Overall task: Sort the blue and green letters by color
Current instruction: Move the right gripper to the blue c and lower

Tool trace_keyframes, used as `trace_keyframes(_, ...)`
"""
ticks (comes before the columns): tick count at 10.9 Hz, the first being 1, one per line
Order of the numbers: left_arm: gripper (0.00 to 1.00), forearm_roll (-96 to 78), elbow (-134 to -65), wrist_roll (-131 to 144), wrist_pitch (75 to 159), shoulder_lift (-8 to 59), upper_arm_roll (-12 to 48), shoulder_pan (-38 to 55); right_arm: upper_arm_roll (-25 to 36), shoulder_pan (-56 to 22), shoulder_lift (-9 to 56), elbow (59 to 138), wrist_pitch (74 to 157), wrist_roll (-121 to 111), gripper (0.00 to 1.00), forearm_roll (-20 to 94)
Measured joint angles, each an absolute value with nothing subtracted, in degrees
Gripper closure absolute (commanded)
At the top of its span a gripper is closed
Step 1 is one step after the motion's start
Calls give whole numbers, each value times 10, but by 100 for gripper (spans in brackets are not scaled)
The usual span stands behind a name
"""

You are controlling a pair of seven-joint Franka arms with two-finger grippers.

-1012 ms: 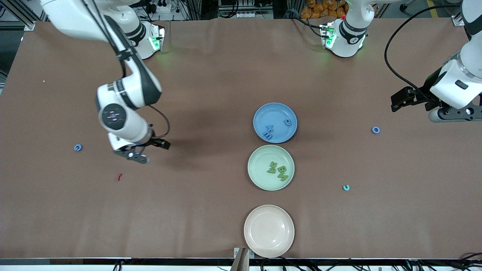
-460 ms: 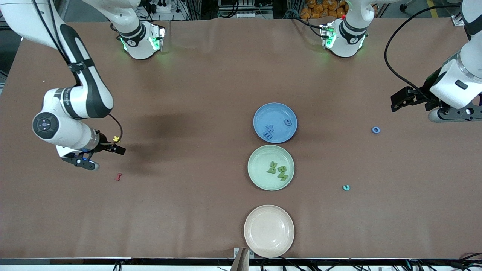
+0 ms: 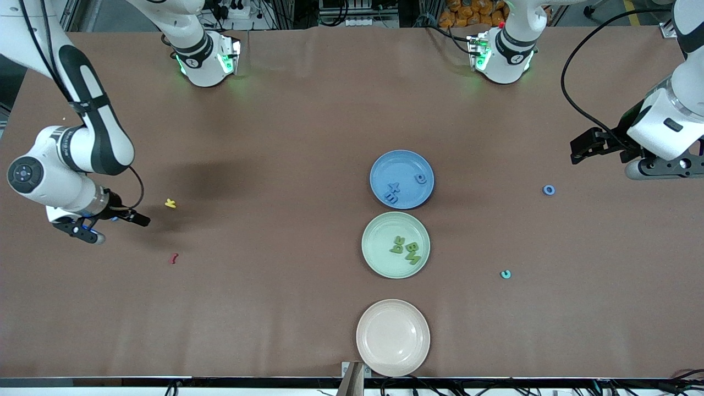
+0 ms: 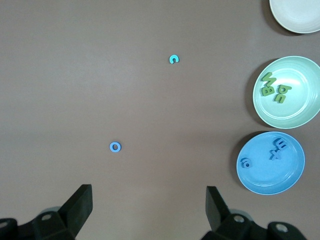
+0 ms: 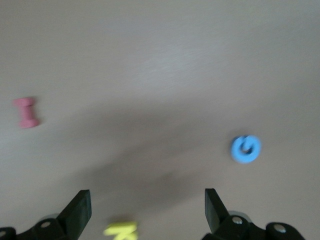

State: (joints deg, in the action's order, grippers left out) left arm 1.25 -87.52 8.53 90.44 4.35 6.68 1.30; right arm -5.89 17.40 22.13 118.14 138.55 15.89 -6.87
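the blue plate (image 3: 402, 179) holds three blue letters (image 3: 392, 192) and the green plate (image 3: 395, 245), just nearer the front camera, holds the green letters (image 3: 406, 249), so each colour seems to be gathering on the plate that matches it. a third, cream plate (image 3: 392, 337) nearest the camera is bare.

the right gripper (image 5: 145, 210) hangs with jaws spread and empty over the right arm's end of the table, where a blue g (image 5: 245, 149) lies loose on the tabletop; this looks like the next letter to collect. a yellow letter (image 3: 170, 203) and a dark red letter (image 3: 174, 258) lie near it and are no part of the sort.

the left gripper (image 4: 149, 205) waits, jaws wide and empty, over the left arm's end, near a blue ring letter (image 3: 549, 190) and a teal letter (image 3: 505, 274).

the g lies flat and is nearly round, so it has no clear long axis; its opening direction is too blurred to tell.
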Motion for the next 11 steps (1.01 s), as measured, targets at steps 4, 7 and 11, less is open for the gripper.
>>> trace_keyframes(4,0,12,-875,85,905,45,67,13,-37,221,266,1194,1481,-61,0,-70)
trace_keyframes(7,0,12,-875,85,905,46,67,13,-37,237,284,1194,1497,-154,0,-70)
trace_keyframes(11,0,12,-875,85,905,46,67,13,-37,249,289,1194,1498,-171,0,-70)
